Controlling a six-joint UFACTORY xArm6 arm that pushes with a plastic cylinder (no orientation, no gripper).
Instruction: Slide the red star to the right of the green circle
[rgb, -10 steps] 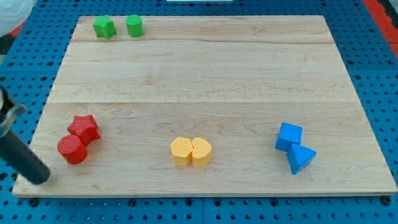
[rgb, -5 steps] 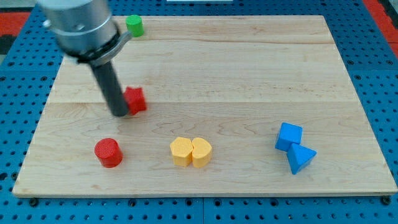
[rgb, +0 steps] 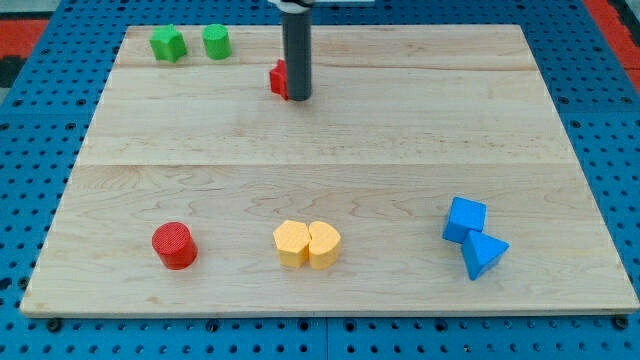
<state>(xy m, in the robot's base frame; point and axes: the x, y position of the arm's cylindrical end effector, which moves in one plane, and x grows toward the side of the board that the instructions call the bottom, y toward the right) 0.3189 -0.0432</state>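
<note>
**Tip against red star, upper board, right of the greens**

My tip sits on the wooden board, touching the right side of the red star. No jaws on this rig, just the bare rod, so nothing is grasped; contact is a side push only. The rod covers most of the star, so its shape is hard to confirm from here; only a red sliver shows on the rod's left.

Star position: upper part of the board, near the top edge, right of the green circle and a bit lower than it. Clear gap between the two, not touching.

Edges and room:
- Green star-like block and green circle sit side by side at the top-left corner, close to the top edge.
- Bare wood between the green circle and the red star.
- The middle band of the board is open across its full width.
- Top-right quarter is open.
- Bottom row sits near the lower edge.

Count, eight blocks:
- Red, 2: star, plus red cylinder bottom-left.
- Green, 2.
- Yellow, 2: yellow left block and yellow right block, touching, bottom centre.
- Blue, 2: blue cube and blue triangle, touching, bottom-right.
</note>
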